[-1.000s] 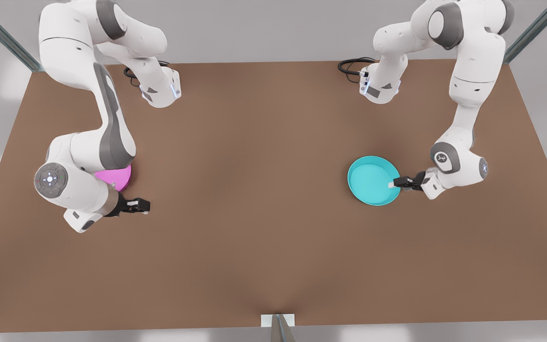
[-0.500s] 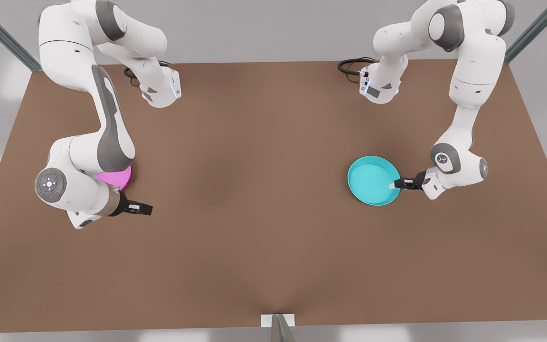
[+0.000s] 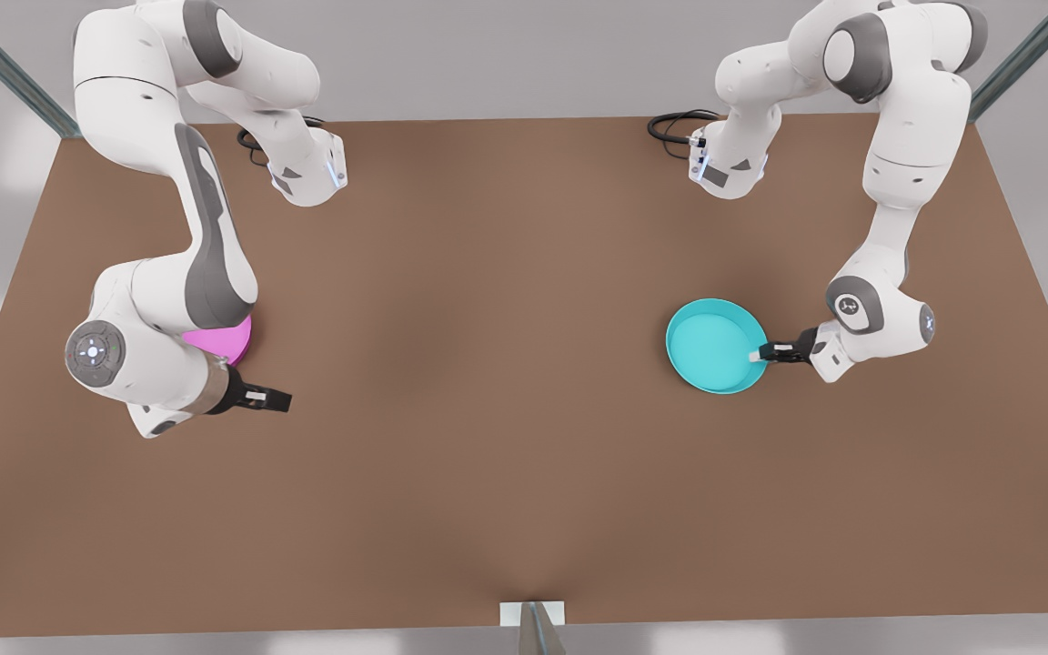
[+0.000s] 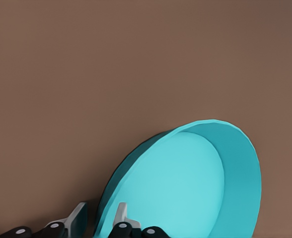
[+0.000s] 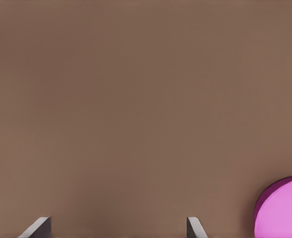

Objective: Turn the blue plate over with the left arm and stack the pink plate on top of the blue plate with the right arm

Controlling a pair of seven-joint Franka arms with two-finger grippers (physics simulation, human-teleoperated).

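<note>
On the front view's right, your left gripper (image 3: 754, 356) has its jaws part open around the blue plate's (image 3: 710, 346) rim; your right gripper (image 3: 280, 398) waits spread wide near the pink plate (image 3: 226, 338).

Bare table (image 3: 488, 409) spread across the frame's middle between the pink plate (image 3: 226, 338) at left and the blue plate (image 3: 713, 346) at right.

one blue plate (image 3: 713, 346), one pink plate (image 3: 224, 338), two arms
</note>
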